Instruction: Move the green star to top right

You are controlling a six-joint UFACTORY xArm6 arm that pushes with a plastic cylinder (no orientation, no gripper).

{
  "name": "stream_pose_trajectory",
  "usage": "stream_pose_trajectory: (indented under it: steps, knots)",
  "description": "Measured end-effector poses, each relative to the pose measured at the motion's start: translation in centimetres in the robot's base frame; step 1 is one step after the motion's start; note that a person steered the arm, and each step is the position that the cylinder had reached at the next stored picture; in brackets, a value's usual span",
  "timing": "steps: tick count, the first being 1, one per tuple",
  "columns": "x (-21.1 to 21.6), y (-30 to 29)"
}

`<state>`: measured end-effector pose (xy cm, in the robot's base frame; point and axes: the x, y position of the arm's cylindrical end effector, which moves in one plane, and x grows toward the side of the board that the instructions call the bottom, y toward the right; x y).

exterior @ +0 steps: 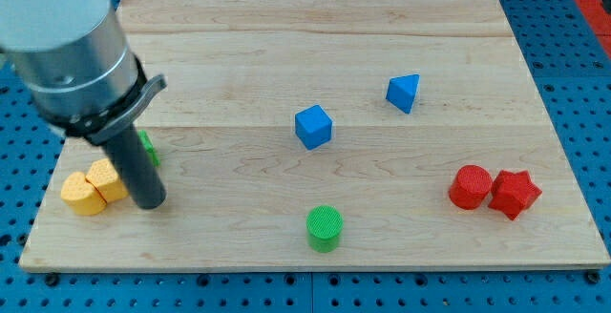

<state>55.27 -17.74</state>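
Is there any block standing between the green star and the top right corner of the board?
The green star, mostly hidden behind the rod, sits at the view's left, just above my tip. On a straight line to the top right, the blue cube and the blue triangle block lie close to the path. The corner itself holds no block.

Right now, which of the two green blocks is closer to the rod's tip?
The green block peeking out behind the rod, just above my tip; its shape is hidden. The green cylinder stands well to the rod's right.
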Motion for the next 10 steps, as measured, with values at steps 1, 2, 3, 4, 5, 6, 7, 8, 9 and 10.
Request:
stream_pose_trajectory:
  steps: [1, 2, 3, 4, 5, 6, 7, 8, 9, 10]
  knots:
    - [-3.0, -1.9]
    - [-6.2, -2.3]
    - [-8.1, -2.8]
    - [-10.7, -2.6]
    - [-16.8, -2.2]
    - [-20.8, -1.8]
    - [-22.8, 1.8]
    - [-24.2, 4.2]
    - [-26.0, 6.0]
    - [-26.5, 8.1]
